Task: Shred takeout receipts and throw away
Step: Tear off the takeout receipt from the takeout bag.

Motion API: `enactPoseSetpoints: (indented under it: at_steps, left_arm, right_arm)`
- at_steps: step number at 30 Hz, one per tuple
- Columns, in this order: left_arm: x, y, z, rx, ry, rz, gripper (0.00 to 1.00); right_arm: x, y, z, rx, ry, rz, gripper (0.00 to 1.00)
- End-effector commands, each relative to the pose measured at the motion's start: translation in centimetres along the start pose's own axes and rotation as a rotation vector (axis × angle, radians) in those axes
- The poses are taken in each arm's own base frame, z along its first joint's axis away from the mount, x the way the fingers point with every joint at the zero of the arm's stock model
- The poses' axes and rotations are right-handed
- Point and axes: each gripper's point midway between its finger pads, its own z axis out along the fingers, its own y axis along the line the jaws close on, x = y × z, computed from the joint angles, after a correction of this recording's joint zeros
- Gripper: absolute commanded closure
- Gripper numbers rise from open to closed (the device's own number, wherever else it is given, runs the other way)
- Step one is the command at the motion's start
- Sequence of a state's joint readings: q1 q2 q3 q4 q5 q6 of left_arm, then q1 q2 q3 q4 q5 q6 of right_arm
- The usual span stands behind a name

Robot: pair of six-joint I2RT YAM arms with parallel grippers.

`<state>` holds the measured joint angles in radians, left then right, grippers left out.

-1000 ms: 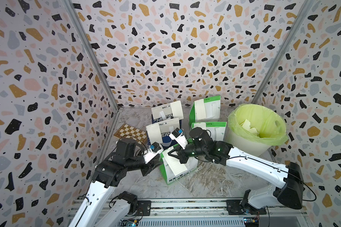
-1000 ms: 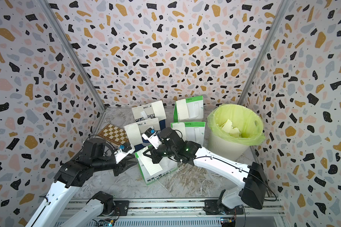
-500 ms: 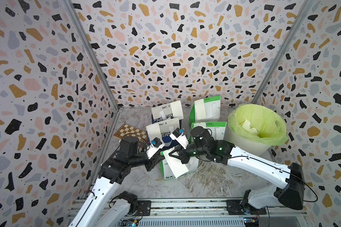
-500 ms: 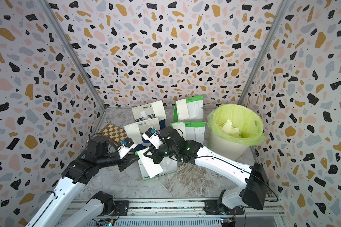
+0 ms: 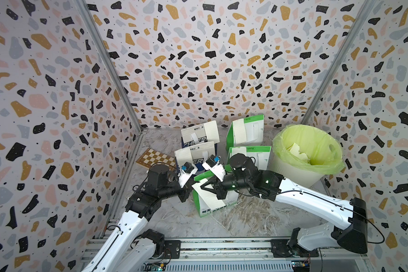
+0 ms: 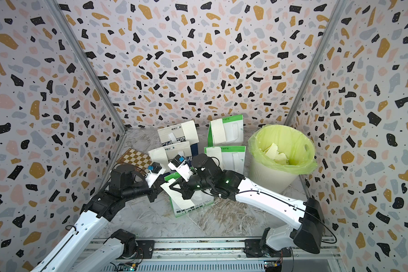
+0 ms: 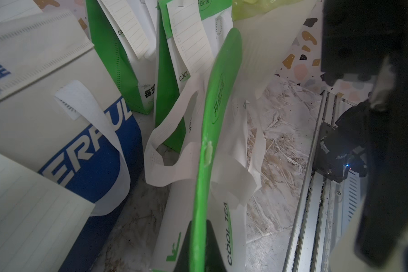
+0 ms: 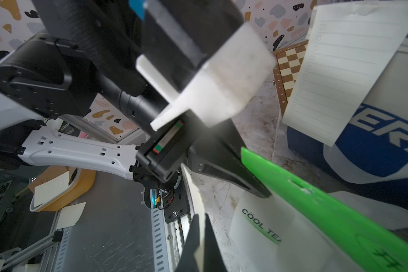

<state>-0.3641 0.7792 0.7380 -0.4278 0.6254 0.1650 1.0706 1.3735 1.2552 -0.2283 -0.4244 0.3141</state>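
Five bags (image 5: 247,131) — left end effector (image 5: 189,189) clamps front bag (image 5: 226,203), right end effector (image 5: 201,186) its receipt (image 5: 210,200).

The receipt (image 5: 209,200) in my right pincer (image 8: 201,215) is thin, smooth, matt cream paper, faintly ruled. The green-and-white bag (image 5: 206,212), pinched at its rim by my left pincer (image 7: 199,223), is soft, matt, non-woven cloth with dotted embossed seams. That pincer's fingers (image 8: 222,162) are matt black plastic. The counter (image 5: 233,219) beneath both pincers is a veined, marble-look surface of low gloss. To the right of my right pincer, the bin (image 5: 290,172) is smooth cream plastic. Its liner (image 5: 283,141) is thin, glossy, translucent film. Left of my left pincer, the chessboard (image 5: 156,160) is satin wood.
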Motion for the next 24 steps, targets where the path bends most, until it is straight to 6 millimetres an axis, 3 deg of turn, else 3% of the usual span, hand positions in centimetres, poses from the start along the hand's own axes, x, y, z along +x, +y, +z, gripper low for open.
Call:
enactPoseSetpoints:
  at_steps: [1, 6, 8, 13, 18, 24]
  left_arm:
    - [-0.9, 0.4, 0.3, -0.014, -0.038, -0.009, 1.00]
    - [-1.3, 0.4, -0.2, -0.036, -0.042, 0.003, 0.96]
    - [-1.9, 0.1, -0.8, -0.039, -0.049, 0.028, 0.74]
    - [-4.2, -2.2, -2.7, 0.031, -0.118, 0.098, 0.49]
    - [-6.9, -5.6, -4.9, 0.160, -0.220, 0.151, 0.44]
    - [-10.5, -7.2, -6.6, 0.241, -0.248, 0.149, 0.45]
  right_arm:
    - [-3.4, 1.9, -2.0, 0.003, -0.109, -0.084, 1.00]
    - [-3.6, 1.3, -3.7, 0.079, -0.139, -0.093, 1.00]
    - [-3.7, 0.8, -4.9, 0.128, -0.156, -0.100, 1.00]
    - [-3.8, -0.4, -7.8, 0.204, -0.195, -0.112, 1.00]
    - [-3.8, -0.8, -9.8, 0.216, -0.224, -0.122, 1.00]
    - [-4.0, 0.7, -10.6, 0.157, -0.249, -0.161, 1.00]
